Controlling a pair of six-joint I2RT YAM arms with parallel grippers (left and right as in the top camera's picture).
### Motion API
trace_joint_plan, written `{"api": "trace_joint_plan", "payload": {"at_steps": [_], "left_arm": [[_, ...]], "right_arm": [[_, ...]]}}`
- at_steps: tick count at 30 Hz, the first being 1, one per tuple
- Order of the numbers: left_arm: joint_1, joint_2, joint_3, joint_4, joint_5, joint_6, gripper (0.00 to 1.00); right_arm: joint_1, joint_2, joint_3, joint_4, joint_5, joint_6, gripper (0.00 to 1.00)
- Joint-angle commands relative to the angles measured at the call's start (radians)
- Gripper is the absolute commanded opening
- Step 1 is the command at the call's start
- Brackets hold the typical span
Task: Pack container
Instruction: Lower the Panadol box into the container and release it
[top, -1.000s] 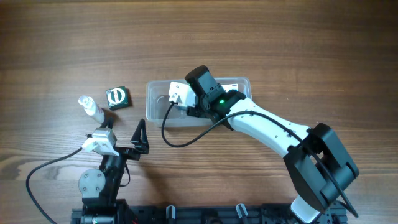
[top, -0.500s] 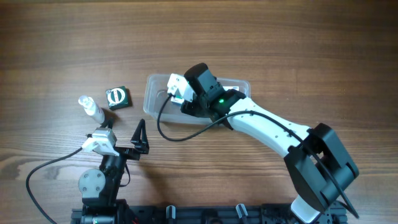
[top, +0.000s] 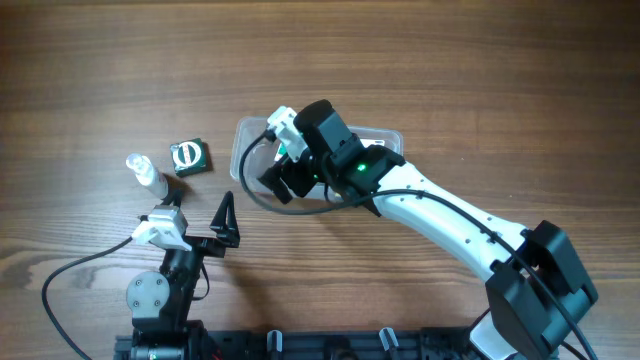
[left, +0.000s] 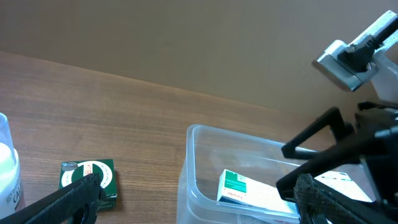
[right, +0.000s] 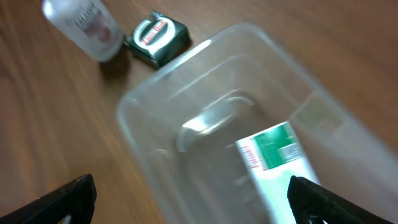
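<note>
The container (top: 247, 146), a clear plastic tub, lies in the middle of the table. A white and green box (right: 280, 162) lies flat inside it, also in the left wrist view (left: 249, 190). My right gripper (top: 285, 178) hovers over the tub's left half, open wide, nothing between its fingers (right: 189, 199). My left gripper (top: 228, 222) rests near the front, left of the tub, also open and empty (left: 196, 205). A small dark green box (top: 188, 156) and a clear bottle (top: 146, 172) lie on the table left of the tub.
Bare wooden table (top: 450, 70) surrounds the tub at the back and right. The right arm (top: 450, 215) stretches from the front right across the tub's right half. A cable (top: 80, 265) loops at the front left by the left arm's base.
The right gripper's jaws have spread wider and its wrist has swung toward the tub's left end. The left arm has not moved.
</note>
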Motion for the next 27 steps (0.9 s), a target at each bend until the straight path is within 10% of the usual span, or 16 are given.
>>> {"api": "trace_joint_plan", "payload": {"at_steps": [1,8,18,27], "left_arm": [[-0.006,-0.007,-0.004,-0.005,-0.003,0.016,1.00],[-0.006,-0.007,-0.004,-0.005,-0.003,0.016,1.00],[-0.006,-0.007,-0.004,-0.005,-0.003,0.016,1.00],[-0.006,-0.007,-0.004,-0.005,-0.003,0.016,1.00]], "right_arm": [[-0.006,-0.018,0.021,0.003,-0.078,0.242,0.95],[-0.063,-0.018,0.055,-0.180,-0.074,0.338,0.54],[-0.092,-0.017,0.372,-0.676,0.070,0.304,0.51],[-0.091,0.053,0.396,-0.726,0.065,0.330,0.39]]}}
